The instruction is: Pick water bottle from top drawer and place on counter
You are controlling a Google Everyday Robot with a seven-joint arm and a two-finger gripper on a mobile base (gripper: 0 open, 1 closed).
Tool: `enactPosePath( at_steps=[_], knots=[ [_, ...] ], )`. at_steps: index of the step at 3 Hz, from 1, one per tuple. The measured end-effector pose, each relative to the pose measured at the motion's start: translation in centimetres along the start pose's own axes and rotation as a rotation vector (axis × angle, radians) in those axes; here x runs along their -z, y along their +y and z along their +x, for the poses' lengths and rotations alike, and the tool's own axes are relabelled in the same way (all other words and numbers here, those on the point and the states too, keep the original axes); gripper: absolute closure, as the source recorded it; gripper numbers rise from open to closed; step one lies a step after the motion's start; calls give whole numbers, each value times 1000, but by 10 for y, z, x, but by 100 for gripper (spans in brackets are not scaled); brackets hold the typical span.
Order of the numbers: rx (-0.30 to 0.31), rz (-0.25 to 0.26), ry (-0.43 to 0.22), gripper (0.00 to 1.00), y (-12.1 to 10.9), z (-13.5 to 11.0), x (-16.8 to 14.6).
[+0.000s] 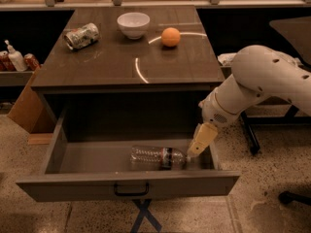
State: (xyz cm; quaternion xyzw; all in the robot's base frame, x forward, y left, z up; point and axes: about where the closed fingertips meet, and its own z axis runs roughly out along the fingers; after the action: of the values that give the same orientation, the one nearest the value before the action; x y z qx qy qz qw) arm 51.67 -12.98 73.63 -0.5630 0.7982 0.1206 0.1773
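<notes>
My tool point(198, 146) hangs inside the open top drawer point(73, 186), at its right end, pointing down and a little to the left from the white arm point(262, 81) that reaches in from the right side. Its pale yellowish tip sits just at the cap end of the water bottle point(156, 158), and I cannot tell whether it touches the bottle, but the tool is open. The water bottle lies on its side on the drawer floor, right of the middle and close to the front panel, with its cap toward the right and its dark label band near that end. The drawer is pulled well out, and its small black handle point(131, 190) shows at the middle of the front panel. Above it, the tabletop point(107, 67) carries 3 things, all toward the back: a crushed can point(81, 35) on its side at the left, a white bowl point(133, 24) upright in the middle, and an orange ball point(170, 37) just right of the bowl, each apart from the others. On the side shelf point(14, 75) to the left stands a white pump bottle point(14, 57).
</notes>
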Motion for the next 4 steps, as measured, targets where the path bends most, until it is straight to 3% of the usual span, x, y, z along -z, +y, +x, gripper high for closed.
enactPosePath(
  at_steps=[2, 4],
  knots=[
    [32, -10, 4, 0, 4, -15, -17],
    [79, -40, -14, 0, 0, -42, -63]
  ],
)
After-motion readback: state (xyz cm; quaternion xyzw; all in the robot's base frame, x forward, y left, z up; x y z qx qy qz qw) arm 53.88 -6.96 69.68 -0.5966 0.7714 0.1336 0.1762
